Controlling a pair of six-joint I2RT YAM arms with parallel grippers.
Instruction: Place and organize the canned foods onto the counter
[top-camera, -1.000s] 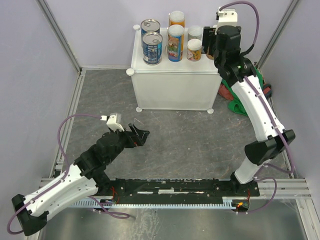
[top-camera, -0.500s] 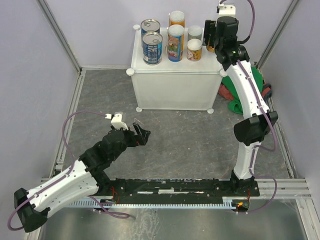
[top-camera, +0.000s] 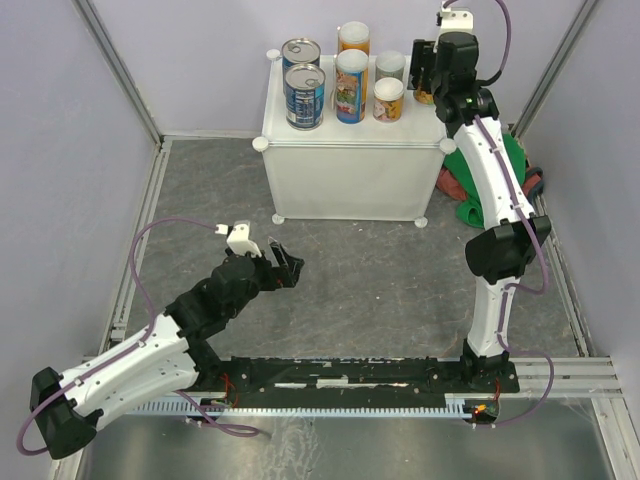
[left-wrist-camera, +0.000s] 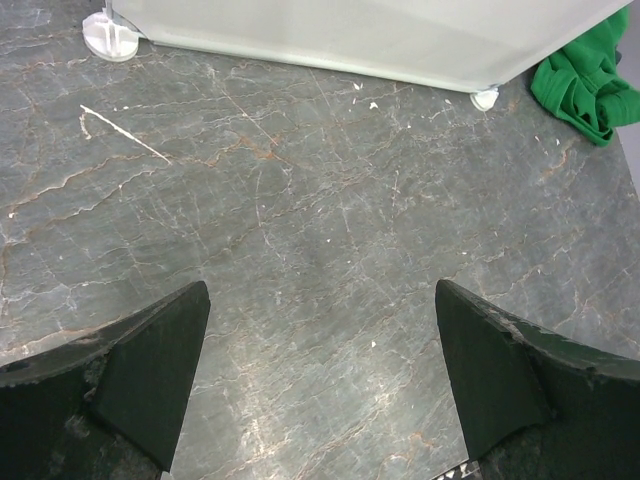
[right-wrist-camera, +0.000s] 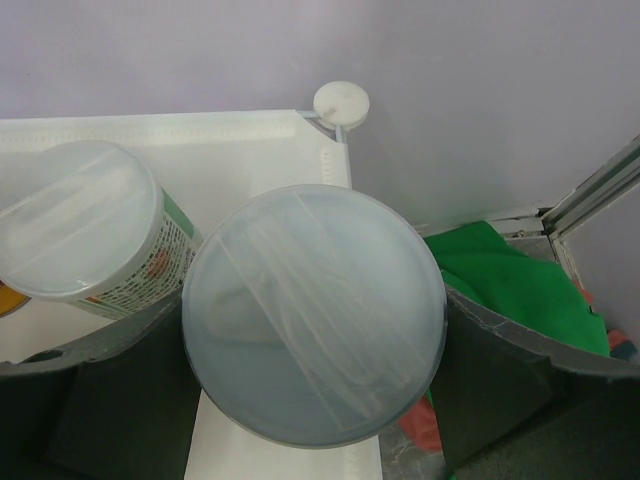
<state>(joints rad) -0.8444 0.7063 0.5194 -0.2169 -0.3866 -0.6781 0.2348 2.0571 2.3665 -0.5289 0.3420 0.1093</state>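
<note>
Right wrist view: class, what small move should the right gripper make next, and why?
Probably lower straight down. The right gripper clasps the pale-lidded can from both sides, over the counter at its corner by the knob, beside a neighbouring can. Whether its base already rests there cannot be told, so easing down before letting go seems safest.

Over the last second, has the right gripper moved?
Yes. In the top view the right gripper, shut on a pale-lidded can, has shifted toward the back wall, away from the near right knob of the counter.
</note>
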